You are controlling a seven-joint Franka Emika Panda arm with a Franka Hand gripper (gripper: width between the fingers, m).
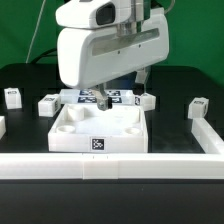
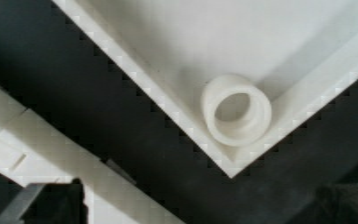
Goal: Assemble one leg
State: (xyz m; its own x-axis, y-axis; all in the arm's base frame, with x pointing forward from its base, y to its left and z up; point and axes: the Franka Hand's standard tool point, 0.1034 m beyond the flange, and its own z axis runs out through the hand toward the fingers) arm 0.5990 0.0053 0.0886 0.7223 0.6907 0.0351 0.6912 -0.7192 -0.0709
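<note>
The white square tray [image 1: 97,128] lies in the middle of the table with round sockets at its corners. My gripper [image 1: 101,99] hangs over its near right corner, open and empty. In the wrist view one tray corner with a round socket [image 2: 238,108] lies beyond my gripper [image 2: 197,208], whose dark fingertips [image 2: 44,200] stand wide apart with black table and part of a white band between them. Small white legs with tags lie apart on the table: one at the exterior view's far left [image 1: 12,96], one left of the tray [image 1: 47,103], one behind its right corner [image 1: 147,100], one at the right [image 1: 198,108].
The marker board [image 1: 118,95] lies just behind the tray, partly hidden by my arm; a white band with dark seams [image 2: 43,140] in the wrist view is the front rail. A long white rail [image 1: 110,165] runs along the table's front.
</note>
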